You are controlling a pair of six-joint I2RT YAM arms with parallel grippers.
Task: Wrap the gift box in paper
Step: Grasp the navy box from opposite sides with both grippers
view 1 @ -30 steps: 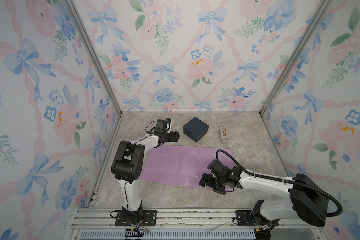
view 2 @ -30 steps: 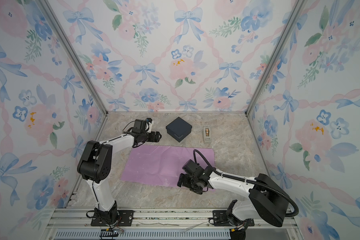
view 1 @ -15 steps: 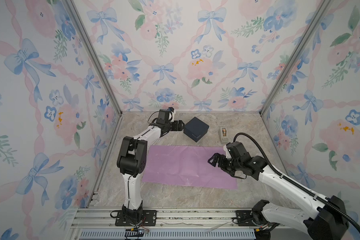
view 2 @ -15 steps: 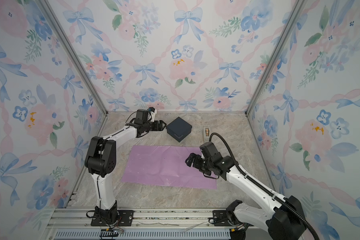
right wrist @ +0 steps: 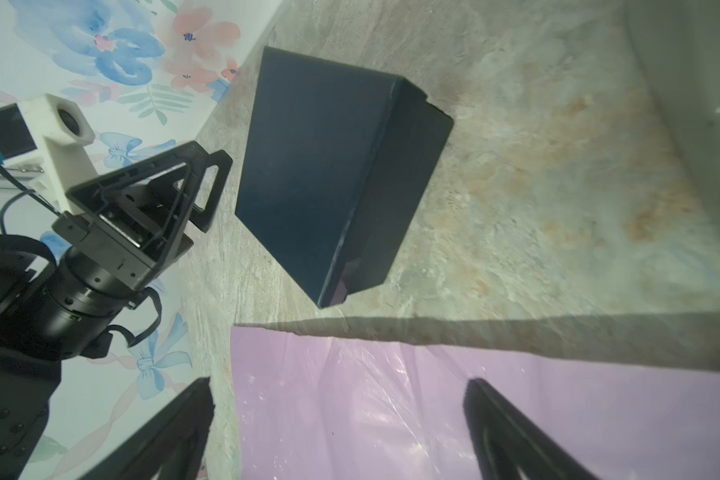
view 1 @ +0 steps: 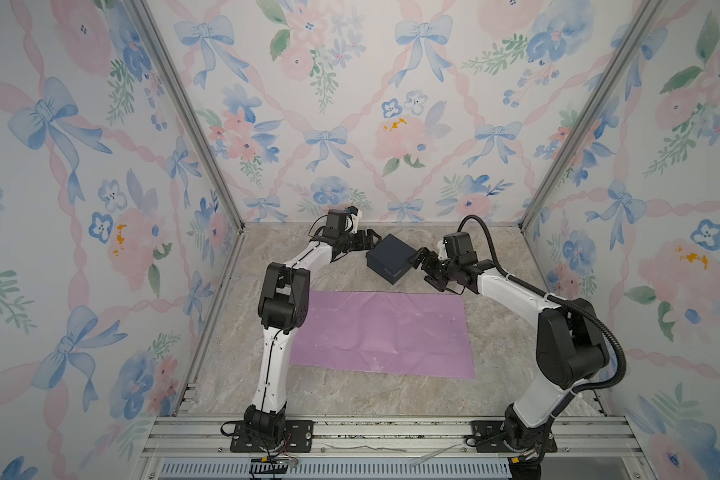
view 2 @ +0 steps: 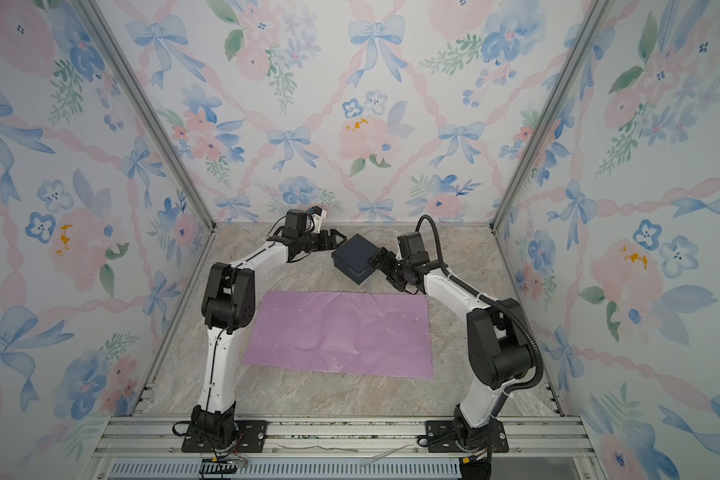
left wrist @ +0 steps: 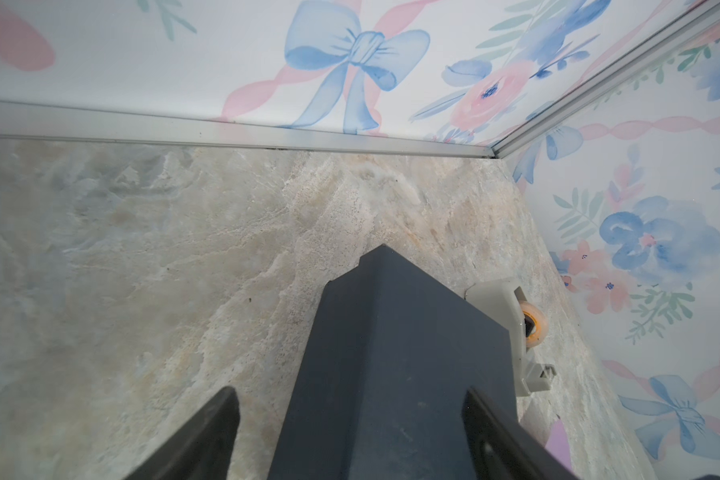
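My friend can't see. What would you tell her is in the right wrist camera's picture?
A dark navy gift box sits on the marble table, just off the edge of the lilac paper. The left hand, open, reaches close to the box; the right hand, open too, shows two dark fingertips over the paper.

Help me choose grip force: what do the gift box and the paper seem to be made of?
The gift box: probably cardboard, matte dark navy; dull faces, crisp edges and a fitted-lid seam. The paper: thin lilac sheet, likely wrapping paper with a slight sheen; fold creases and small glints show, perhaps a coating.
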